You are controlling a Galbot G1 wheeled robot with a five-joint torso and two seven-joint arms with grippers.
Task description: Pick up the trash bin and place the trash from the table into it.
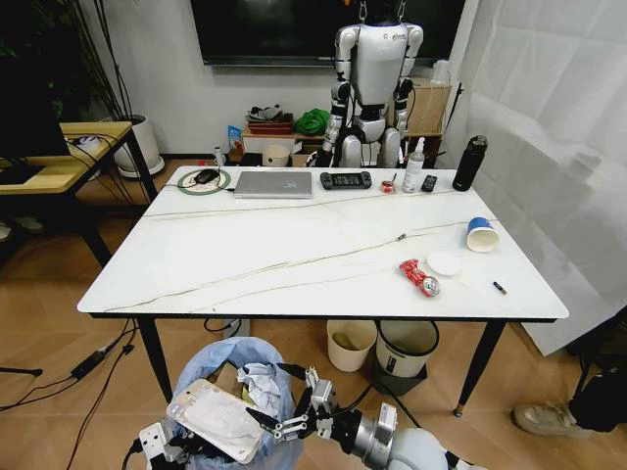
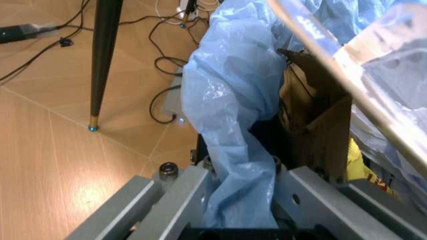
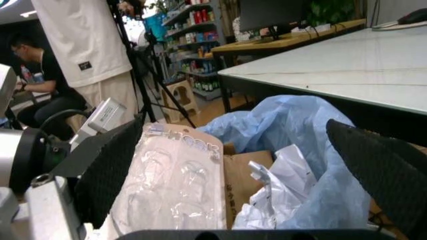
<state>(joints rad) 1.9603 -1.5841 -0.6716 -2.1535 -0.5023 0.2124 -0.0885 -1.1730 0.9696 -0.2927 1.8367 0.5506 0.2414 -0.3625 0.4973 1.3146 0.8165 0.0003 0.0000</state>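
Observation:
The trash bin (image 1: 230, 367), lined with a light-blue bag, stands on the floor in front of the table (image 1: 294, 250). It holds a flat white pouch (image 1: 217, 419), crumpled white paper (image 1: 260, 382) and brown cardboard (image 2: 313, 130). My left gripper (image 1: 167, 446) is shut on the bin's bagged rim (image 2: 233, 165). My right gripper (image 1: 277, 397) hovers open over the bin mouth, with the pouch (image 3: 177, 185) and paper (image 3: 277, 195) between its fingers (image 3: 107, 170). On the table's right part lie a crushed red can (image 1: 419, 277), a white lid (image 1: 444, 262) and a blue paper cup (image 1: 481, 234).
A laptop (image 1: 272, 183), mouse (image 1: 206, 177), remote (image 1: 346, 179), spray bottle (image 1: 415, 166) and black bottle (image 1: 469, 163) line the table's far edge. Under the table stand a cream bin (image 1: 351, 345) and a black-rimmed bin (image 1: 405, 348). A wooden desk (image 1: 59, 162) is at left.

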